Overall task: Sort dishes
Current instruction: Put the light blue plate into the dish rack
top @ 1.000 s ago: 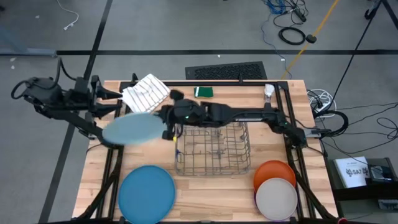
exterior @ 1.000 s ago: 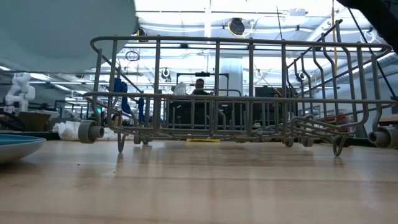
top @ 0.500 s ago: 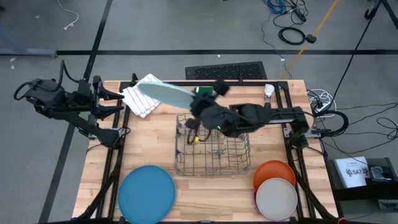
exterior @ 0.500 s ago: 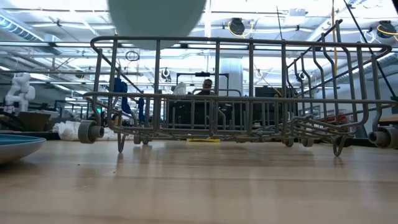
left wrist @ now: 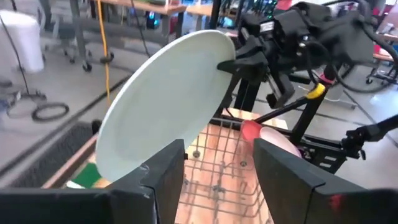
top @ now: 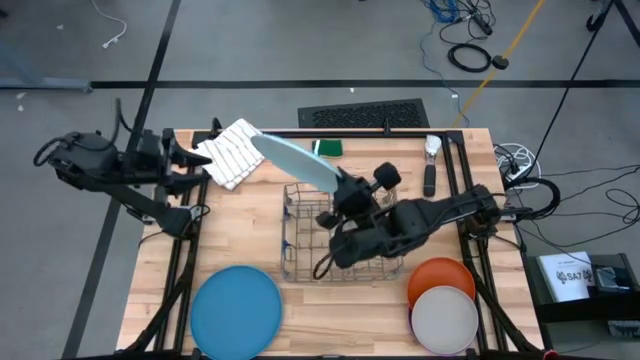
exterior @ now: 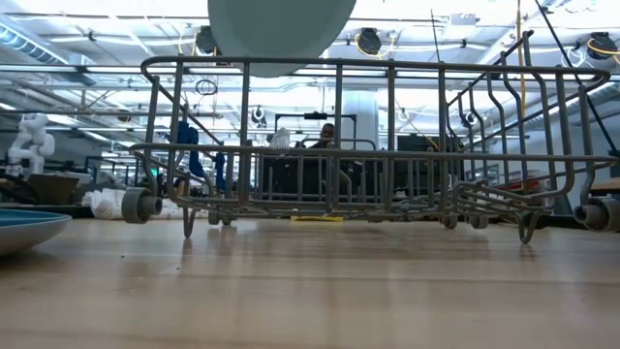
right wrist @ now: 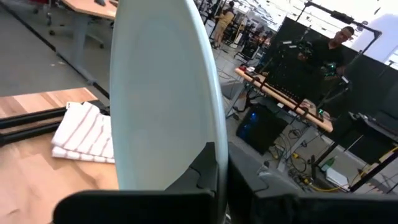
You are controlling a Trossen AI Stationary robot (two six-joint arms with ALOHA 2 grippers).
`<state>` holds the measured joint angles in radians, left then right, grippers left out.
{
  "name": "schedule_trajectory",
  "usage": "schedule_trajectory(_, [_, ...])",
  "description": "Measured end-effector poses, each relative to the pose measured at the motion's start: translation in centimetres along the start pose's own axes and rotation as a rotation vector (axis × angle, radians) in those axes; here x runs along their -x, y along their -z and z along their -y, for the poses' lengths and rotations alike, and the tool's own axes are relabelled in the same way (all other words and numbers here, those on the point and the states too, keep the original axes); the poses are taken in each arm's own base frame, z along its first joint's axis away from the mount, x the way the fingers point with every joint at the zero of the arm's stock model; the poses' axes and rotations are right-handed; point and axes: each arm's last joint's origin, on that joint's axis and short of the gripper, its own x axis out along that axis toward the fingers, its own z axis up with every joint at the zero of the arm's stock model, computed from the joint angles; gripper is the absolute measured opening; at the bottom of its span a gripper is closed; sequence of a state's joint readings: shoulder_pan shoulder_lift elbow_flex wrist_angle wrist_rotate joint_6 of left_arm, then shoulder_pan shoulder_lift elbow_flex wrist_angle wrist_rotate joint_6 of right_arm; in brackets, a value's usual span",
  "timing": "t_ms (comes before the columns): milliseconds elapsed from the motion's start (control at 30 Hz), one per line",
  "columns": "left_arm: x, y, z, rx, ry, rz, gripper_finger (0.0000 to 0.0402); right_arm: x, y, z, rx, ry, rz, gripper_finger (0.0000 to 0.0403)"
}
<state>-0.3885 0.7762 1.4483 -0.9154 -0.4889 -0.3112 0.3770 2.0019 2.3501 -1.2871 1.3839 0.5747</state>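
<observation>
My right gripper is shut on a light blue plate and holds it on edge above the far left part of the wire dish rack. In the low view the plate's lower rim reaches just below the rack's top wire. The plate also shows in the left wrist view. My left gripper is open and empty over the table's left edge, its fingers pointing at the plate. A darker blue plate lies flat at the near left. An orange plate and an off-white plate lie at the near right. My right gripper pinches the plate's rim between its two fingers, one finger on each face, at the end of the plate toward the table's right. The fingers come from the table's right side. The plate stands on edge, tilted, lifted clear of the rack and table.
A white striped cloth lies at the far left corner, with a green object beside it. A dark tool lies at the far right. The rack fills the table's middle. People and benches show in the room behind.
My right gripper has carried the light blue plate from beside my left gripper toward the table's right, up over the rack. It has turned the plate steeper, onto its edge. The right arm has drawn back toward the right.
</observation>
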Motion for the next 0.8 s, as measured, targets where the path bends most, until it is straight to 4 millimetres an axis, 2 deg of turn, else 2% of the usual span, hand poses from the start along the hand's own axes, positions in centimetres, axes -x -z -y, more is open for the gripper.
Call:
schedule_trajectory(300, [-2.5,0.0,1.1,0.072,-0.115,-0.014,0.0192,1.8,2.8,-4.6,0.045,0.02,0.06,0.0003])
schedule_trajectory(433, [-3.3,-0.3,1.6,0.165,-0.12,0.019,0.0192,2.7,4.1,-6.4,0.092,0.034,0.099,0.0003])
schedule_trajectory(533, [-4.2,-0.3,2.2,0.203,-0.089,0.004,0.0192,3.4,4.4,-6.8,0.139,0.053,0.135,0.0003])
schedule_trajectory(800, [-6.7,1.3,3.5,-0.086,-0.062,-0.174,0.0192,4.2,4.1,-6.5,0.134,0.044,0.146,0.0003])
